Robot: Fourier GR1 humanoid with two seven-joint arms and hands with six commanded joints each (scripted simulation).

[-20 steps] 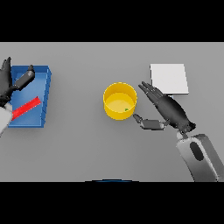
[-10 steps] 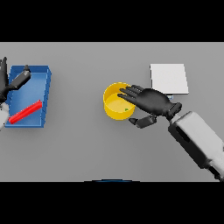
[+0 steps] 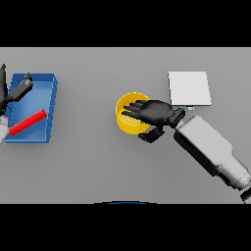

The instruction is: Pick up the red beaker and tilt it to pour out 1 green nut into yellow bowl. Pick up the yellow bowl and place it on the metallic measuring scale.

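Note:
The yellow bowl (image 3: pixel 126 117) stands at the table's middle. My right hand (image 3: pixel 157 112) lies palm down over the bowl's right half. Its fingers stretch straight across the rim and the thumb (image 3: pixel 149 135) hangs outside the bowl's near right wall. The hand hides much of the bowl's inside. The red beaker (image 3: pixel 27 122) lies on its side in the blue tray (image 3: pixel 41 90) at the far left. My left hand (image 3: pixel 9 94) shows open at the left edge, over the tray's far left corner. The pale square scale (image 3: pixel 189 87) lies to the right of the bowl, beyond my right wrist.
My right forearm (image 3: pixel 208 149) crosses the table's right side from the lower right corner. The blue tray takes up the left edge.
My right hand has turned palm down and moved left until it is over the bowl. The left hand has shifted slightly at the left edge. The bowl and the beaker have stayed in place.

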